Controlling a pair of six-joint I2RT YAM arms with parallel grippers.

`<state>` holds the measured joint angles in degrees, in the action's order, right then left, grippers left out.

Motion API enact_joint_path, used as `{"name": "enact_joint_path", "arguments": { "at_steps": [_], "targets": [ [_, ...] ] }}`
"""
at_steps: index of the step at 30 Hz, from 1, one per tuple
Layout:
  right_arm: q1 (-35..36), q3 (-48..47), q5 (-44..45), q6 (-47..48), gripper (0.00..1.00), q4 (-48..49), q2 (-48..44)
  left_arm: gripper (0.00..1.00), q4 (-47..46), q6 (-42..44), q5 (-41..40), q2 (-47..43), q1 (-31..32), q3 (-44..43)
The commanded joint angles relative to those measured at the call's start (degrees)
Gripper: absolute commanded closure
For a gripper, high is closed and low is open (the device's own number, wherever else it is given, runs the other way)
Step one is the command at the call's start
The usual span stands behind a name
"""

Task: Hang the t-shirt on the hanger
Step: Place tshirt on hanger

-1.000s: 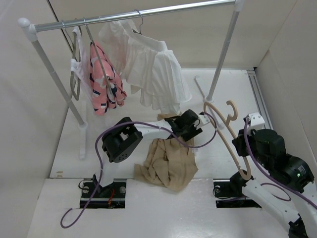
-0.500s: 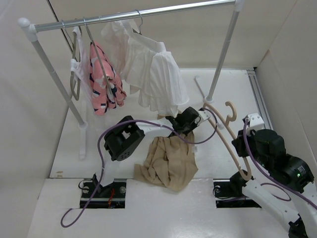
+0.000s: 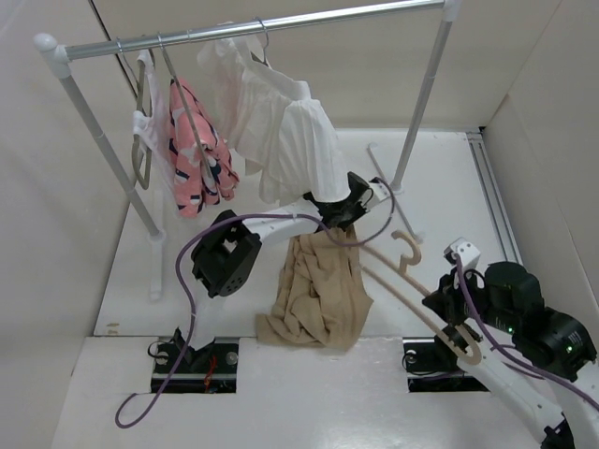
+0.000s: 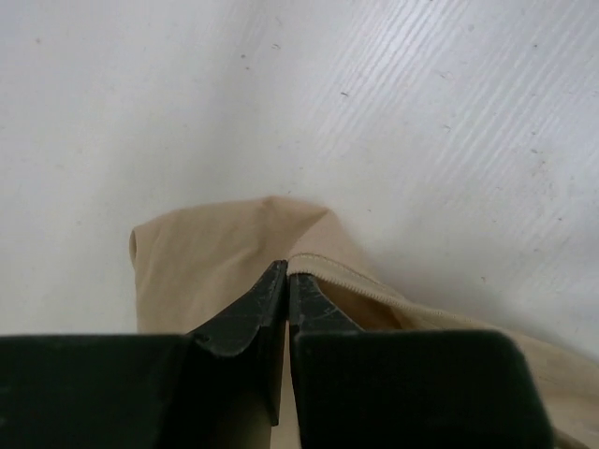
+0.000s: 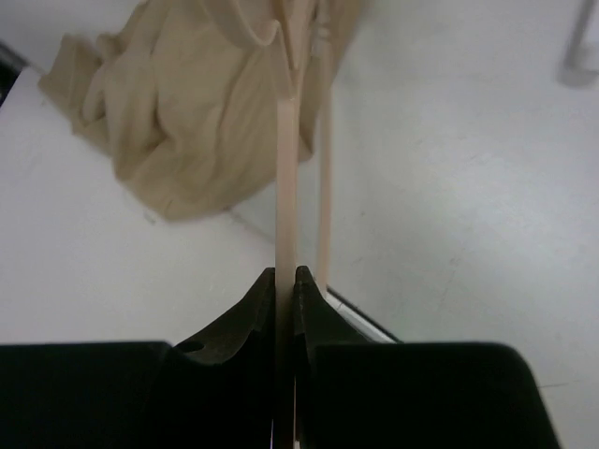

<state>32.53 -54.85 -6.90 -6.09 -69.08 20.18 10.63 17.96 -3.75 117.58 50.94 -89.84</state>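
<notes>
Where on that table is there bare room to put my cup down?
Bare table lies right of the rack post, beyond the hanger; also the front strip nearer than the t-shirt. Mid-table is crowded: shirt, hanger, left arm.

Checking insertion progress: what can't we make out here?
Far end of hanger: right wrist, cut off by top edge; top view, lost among shirt folds.
Label: shirt folds hide it in all views.
Left wrist: left hand blocks lower frame; only a shirt edge shows.
</notes>
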Motion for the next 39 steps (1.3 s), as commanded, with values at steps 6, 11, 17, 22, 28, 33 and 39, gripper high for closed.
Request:
{"name": "enact_joint_path", "arguments": {
  "at_steps": [6, 11, 17, 22, 28, 33, 39],
  "targets": [
    [0.6, -3.9, -9.5, -1.8, 1.0, -3.8, 0.6, 1.0, 3.2, 0.9, 0.4, -0.2, -0.2, -6.5],
    [0.6, -3.9, -3.5, -3.0, 1.0, -3.8, 0.6, 1.0, 6.1, 2.9, 5.3, -1.8, -0.2, -7.7],
    [0.6, -9.1, 4.7, -3.5, 1.0, -3.8, 5.1, 1.0, 8.0, 6.8, 6.1, -3.8, -0.2, -5.2],
    [0.6, -12.3, 8.3, -3.5, 1.0, -3.0, 6.3, 1.0, 8.5, 7.5, 6.7, -3.8, -0.2, -5.2],
    [0.6, -4.1, 3.4, -5.3, 1.0, 3.6, 5.7, 1.0, 9.7, 4.2, 8.5, -0.8, 0.3, -10.7],
    [0.6, -0.6, 5.0, -8.4, 1.0, 7.9, 2.8, 1.0, 13.6, 2.0, 11.2, -1.3, 0.3, -12.5],
    [0.6, 2.5, 6.3, -8.4, 1.0, 12.0, 2.8, 1.0, 15.5, -0.9, 15.4, -4.7, 0.3, -10.5]
  ]
}}
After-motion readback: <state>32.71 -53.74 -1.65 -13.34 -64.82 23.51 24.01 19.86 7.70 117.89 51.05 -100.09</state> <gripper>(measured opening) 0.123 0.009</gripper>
